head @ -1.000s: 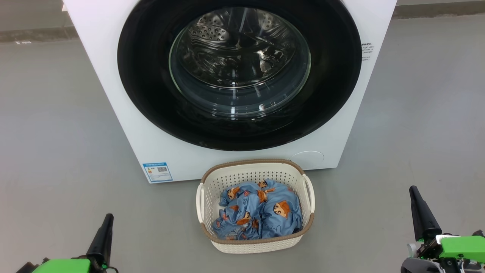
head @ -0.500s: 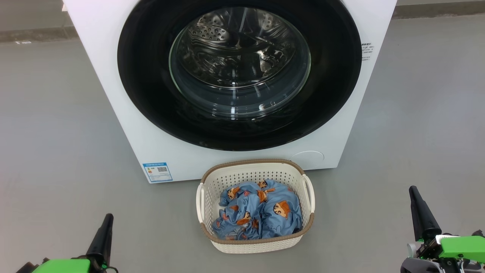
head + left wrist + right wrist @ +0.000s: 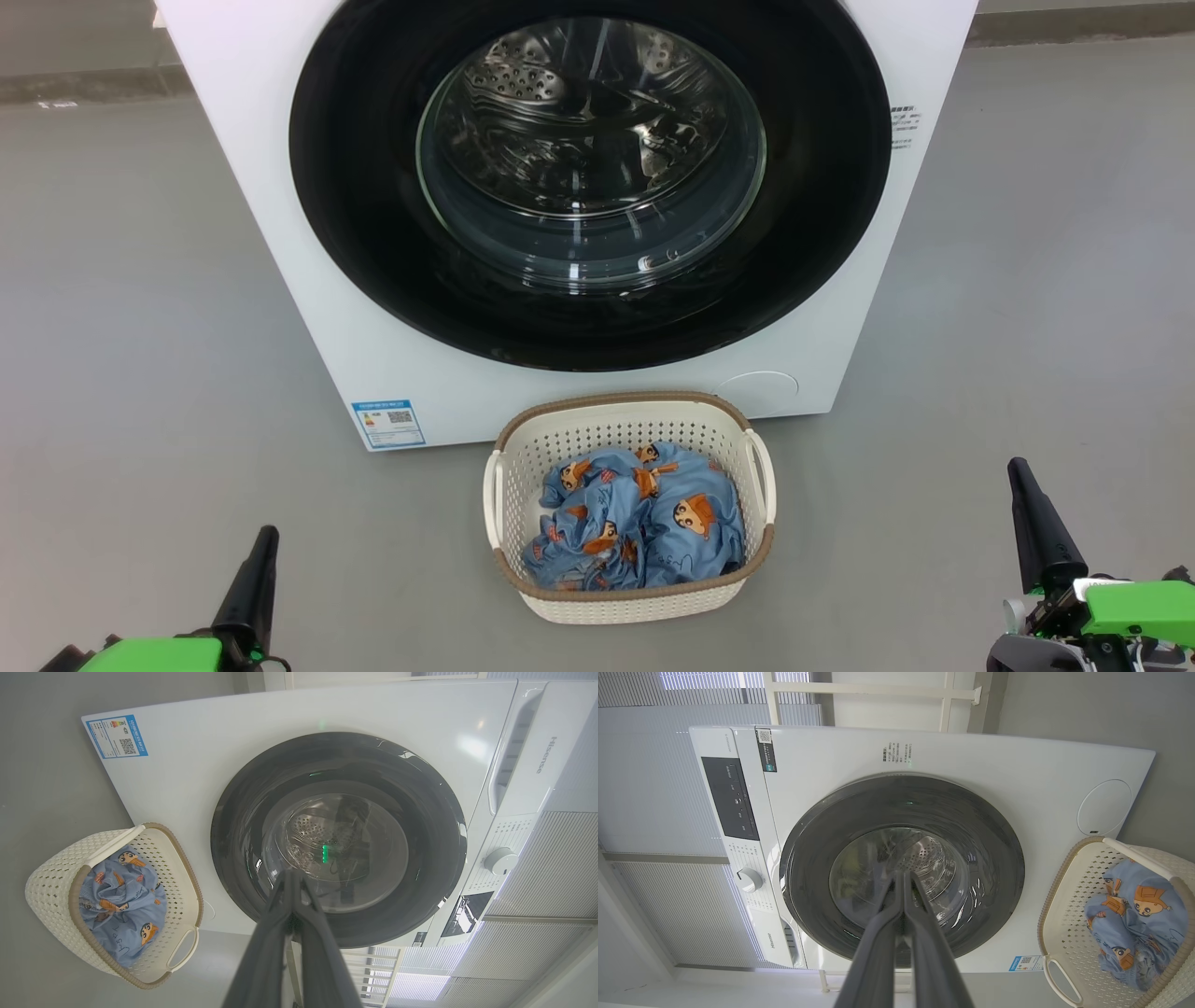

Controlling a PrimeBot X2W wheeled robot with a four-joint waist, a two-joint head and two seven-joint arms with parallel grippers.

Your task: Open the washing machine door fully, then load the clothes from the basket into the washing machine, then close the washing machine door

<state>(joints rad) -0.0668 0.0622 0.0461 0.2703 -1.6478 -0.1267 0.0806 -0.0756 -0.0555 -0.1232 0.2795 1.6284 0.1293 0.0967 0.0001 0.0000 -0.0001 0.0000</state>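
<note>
Left end effector (image 3: 265, 541) - lower left of the head view, 2 dark fingers pressed together into 1 point, clenched on nothing, hanging over bare grey floor (image 3: 140, 327). In its wrist view the joined tips lie over the lower part of the door glass.

Right end effector (image 3: 1019, 471) - lower right of the head view, likewise clenched and empty. Its joined tips sit over the centre of the glass in the right wrist view.

Between the 2, at lower centre of the head view, the basket (image 3: 616, 401) stands on the floor, well apart from both. The clothes (image 3: 644, 532) lie bunched inside it, below the rim, toward the near and right side.

Just above the basket in the frame, the washing machine (image 3: 308, 308). The washing machine door (image 3: 355, 187) lies shut, flush on the front. The steel drum (image 3: 579, 103) shows through the glass. Blue label (image 3: 387, 423) at the front's lower left, round cover (image 3: 758, 392) at its lower right.
</note>
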